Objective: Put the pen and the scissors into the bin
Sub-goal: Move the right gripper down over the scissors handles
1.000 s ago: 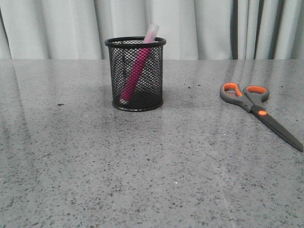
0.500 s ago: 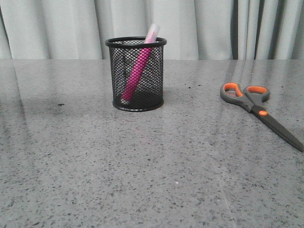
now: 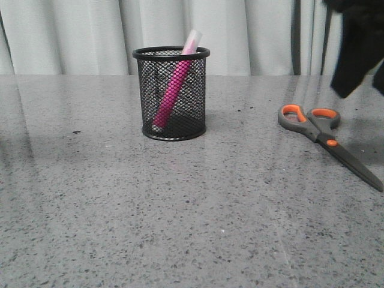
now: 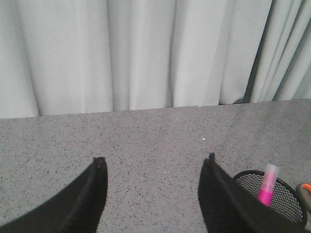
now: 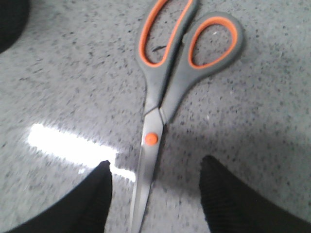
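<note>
In the front view, the bin [image 3: 171, 94] stands upright on the grey speckled bench [image 3: 180, 210], in the upper left-middle of the frame. It is a black mesh cup. The pen [image 3: 174, 90] is inside it. The pen leans, with its pink body low on the left and its white cap poking out above the rim on the right. Pale curtains [image 3: 90, 36] hang behind the bench.

Going right, the scissors [image 3: 324, 139] lie flat on the bench, well apart from the bin. Their orange-lined handles are toward the back, and the dark blades point to the lower right edge of the frame. The blades are closed together.

In the upper right corner of the front view, the right hand [image 3: 359, 51] hangs as a dark shape above the scissors. It is not touching them.

In the left wrist view, the left hand [image 4: 155, 167] is partly open and holds nothing. Bare bench shows between its two black fingers [image 4: 87, 199]. The bin [image 4: 284, 187] with the pen [image 4: 267, 185] sits in the lower right corner of that frame.

In the right wrist view, the right hand [image 5: 156, 170] is partly open and holds nothing. The scissors [image 5: 167, 92] lie on the bench under it, and their blades run down between the two fingers [image 5: 233, 199]. The orange dot [image 5: 151, 139] sits near the middle of the frame.
</note>
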Robot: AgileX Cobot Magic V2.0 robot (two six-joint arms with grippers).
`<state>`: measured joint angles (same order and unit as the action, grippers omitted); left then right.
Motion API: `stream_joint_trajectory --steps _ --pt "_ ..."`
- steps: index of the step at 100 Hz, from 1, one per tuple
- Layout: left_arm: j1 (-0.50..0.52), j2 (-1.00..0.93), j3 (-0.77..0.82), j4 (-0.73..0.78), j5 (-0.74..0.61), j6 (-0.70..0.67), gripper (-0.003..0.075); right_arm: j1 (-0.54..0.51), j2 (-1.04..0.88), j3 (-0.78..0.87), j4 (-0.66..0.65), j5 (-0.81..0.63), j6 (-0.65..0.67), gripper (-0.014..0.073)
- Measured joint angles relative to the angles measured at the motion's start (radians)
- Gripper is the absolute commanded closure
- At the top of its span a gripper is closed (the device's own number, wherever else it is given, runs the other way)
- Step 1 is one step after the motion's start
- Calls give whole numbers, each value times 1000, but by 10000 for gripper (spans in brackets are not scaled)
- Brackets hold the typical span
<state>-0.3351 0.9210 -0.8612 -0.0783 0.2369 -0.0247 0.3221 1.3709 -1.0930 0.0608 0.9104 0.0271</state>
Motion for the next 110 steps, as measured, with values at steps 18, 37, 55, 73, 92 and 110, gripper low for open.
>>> stream_joint_trajectory --steps 18,37,55,73,92,110 --pt "0 0 0 0 -2 0 346 27 136 -87 -70 2 90 232" --pt "0 0 0 0 -4 0 346 27 217 -125 -86 5 108 232" --pt "0 0 0 0 -4 0 346 27 256 -130 -91 7 112 232" --pt "0 0 0 0 -12 0 346 27 280 -130 -93 5 112 228" --pt "0 0 0 0 -18 0 346 27 293 -132 -93 -3 115 228" --pt "0 0 0 0 -21 0 346 27 293 -133 -93 -5 115 206"
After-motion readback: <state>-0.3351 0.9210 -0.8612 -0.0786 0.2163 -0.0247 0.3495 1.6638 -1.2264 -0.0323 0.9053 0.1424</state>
